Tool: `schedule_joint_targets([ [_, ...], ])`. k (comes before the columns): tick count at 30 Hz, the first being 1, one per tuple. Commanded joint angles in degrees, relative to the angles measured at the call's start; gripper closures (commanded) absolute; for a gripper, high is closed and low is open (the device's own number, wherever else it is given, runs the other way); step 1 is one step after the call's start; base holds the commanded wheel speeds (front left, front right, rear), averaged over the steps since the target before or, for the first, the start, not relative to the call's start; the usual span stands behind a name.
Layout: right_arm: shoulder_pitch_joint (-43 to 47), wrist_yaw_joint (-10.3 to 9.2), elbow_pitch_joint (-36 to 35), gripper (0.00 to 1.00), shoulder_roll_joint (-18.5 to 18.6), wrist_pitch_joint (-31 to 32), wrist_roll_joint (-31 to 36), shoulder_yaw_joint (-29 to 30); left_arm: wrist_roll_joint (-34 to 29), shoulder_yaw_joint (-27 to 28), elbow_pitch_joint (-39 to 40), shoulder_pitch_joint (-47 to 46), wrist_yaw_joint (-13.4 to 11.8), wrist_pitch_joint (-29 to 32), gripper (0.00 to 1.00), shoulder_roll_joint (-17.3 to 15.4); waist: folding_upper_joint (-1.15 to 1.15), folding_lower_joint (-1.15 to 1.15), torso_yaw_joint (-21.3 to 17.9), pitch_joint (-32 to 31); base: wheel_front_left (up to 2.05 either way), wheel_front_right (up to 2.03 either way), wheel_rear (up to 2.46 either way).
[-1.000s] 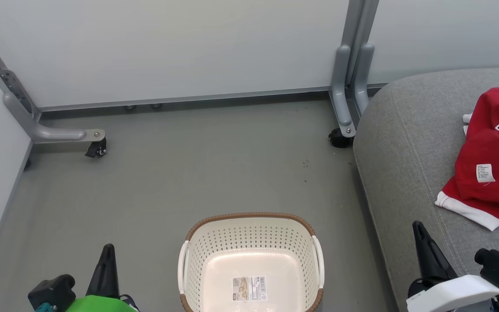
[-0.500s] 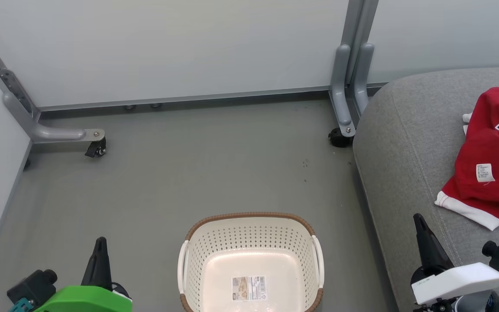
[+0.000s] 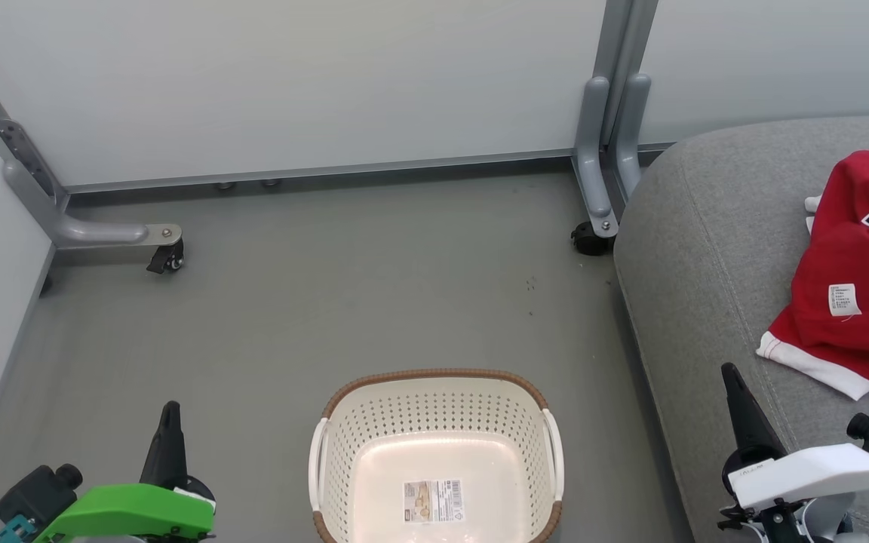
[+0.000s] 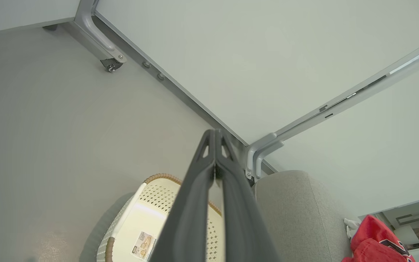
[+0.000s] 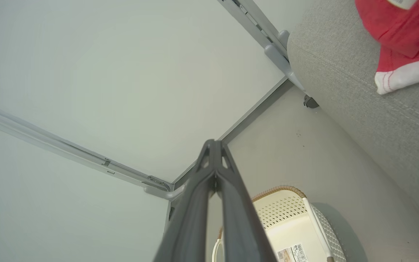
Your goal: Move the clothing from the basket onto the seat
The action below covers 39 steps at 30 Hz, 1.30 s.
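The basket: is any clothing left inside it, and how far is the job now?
Done: the basket holds just its sticker, and the red clothing lies on the grey seat. In hand: nothing; the left gripper and the right gripper are shut and empty, either side of the basket. Left: apparently nothing, though the clothing runs past the head view's right edge, so I cannot count the garments.

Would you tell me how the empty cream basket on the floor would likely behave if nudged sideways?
Probably light: the basket is thin perforated plastic and holds only a sticker. It would likely slide on the smooth grey floor rather than tip, since it sits low and wide.
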<state>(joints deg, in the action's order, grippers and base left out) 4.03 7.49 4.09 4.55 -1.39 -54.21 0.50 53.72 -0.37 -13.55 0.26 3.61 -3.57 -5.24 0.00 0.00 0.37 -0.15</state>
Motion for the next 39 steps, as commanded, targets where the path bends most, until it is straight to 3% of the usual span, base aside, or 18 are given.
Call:
schedule_joint_targets([
  [1, -1.6, 0.0, 0.0, 1.0, 0.5, 0.3, -2.1, 0.2, 1.9, 0.5, 0.4, -1.7, 0.6, 0.4, 1.0, -0.1, 0.0, 0.0, 0.0, 0.0, 0.0, 0.0, 0.0],
  [39, -6.7, 0.01, 5.7, 1.0, 0.5, 3.4, -24.4, 1.9, 23.2, 4.3, -0.1, -4.8, 2.6, 6.1, 1.0, 1.4, 0.0, 0.0, -0.2, 0.2, 0.0, 0.0, 0.0],
])
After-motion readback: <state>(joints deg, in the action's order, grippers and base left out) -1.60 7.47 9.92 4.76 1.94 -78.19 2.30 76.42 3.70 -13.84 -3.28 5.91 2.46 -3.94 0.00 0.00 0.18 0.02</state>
